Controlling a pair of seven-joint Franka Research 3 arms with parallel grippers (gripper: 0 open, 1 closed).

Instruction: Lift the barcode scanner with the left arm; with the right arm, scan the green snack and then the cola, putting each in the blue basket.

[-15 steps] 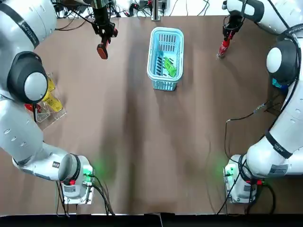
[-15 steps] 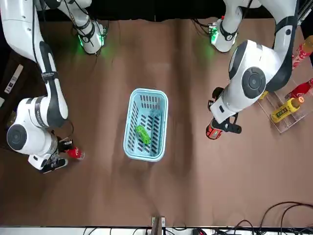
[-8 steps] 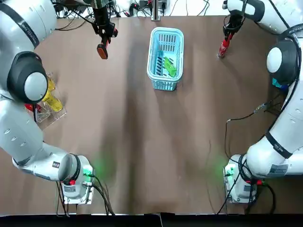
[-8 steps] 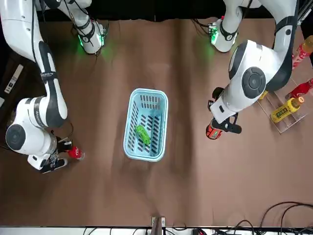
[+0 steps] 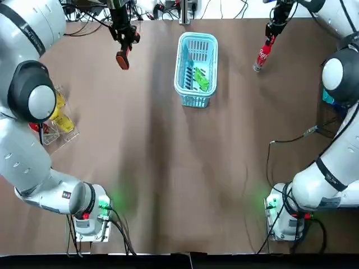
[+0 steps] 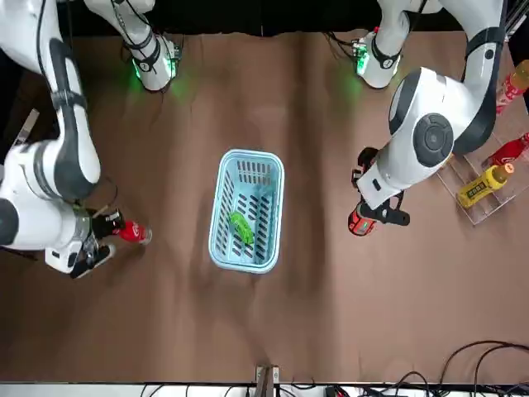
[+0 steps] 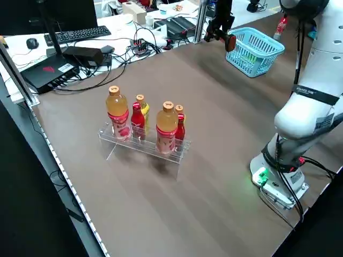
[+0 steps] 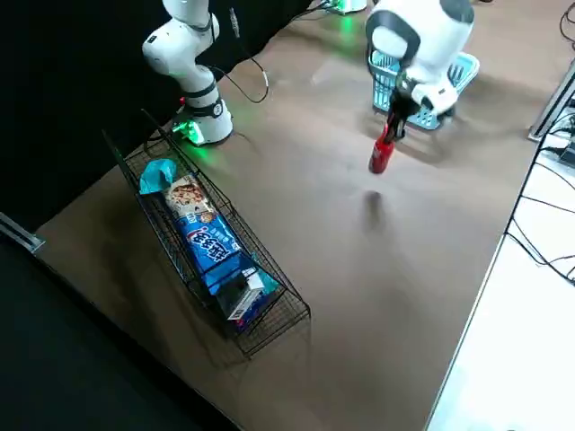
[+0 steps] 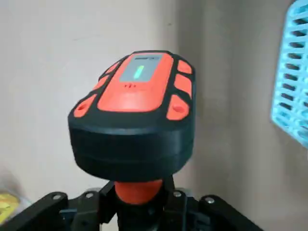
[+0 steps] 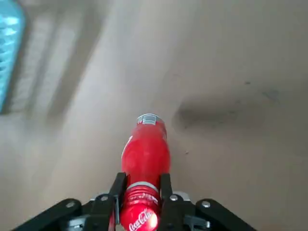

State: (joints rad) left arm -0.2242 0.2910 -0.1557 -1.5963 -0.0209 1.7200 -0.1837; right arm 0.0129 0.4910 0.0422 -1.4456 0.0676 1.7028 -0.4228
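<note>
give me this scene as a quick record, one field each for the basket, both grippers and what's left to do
blue basket: far middle of the table, green snack inside
left gripper: shut on barcode scanner, in the air to the basket's left
right gripper: shut on cola, clear of the table, to the basket's right
remaining: cola not yet in the basket

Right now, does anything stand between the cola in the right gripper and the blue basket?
Nothing visible does: only bare table lies between the cola, held by the right gripper, and the blue basket.
</note>
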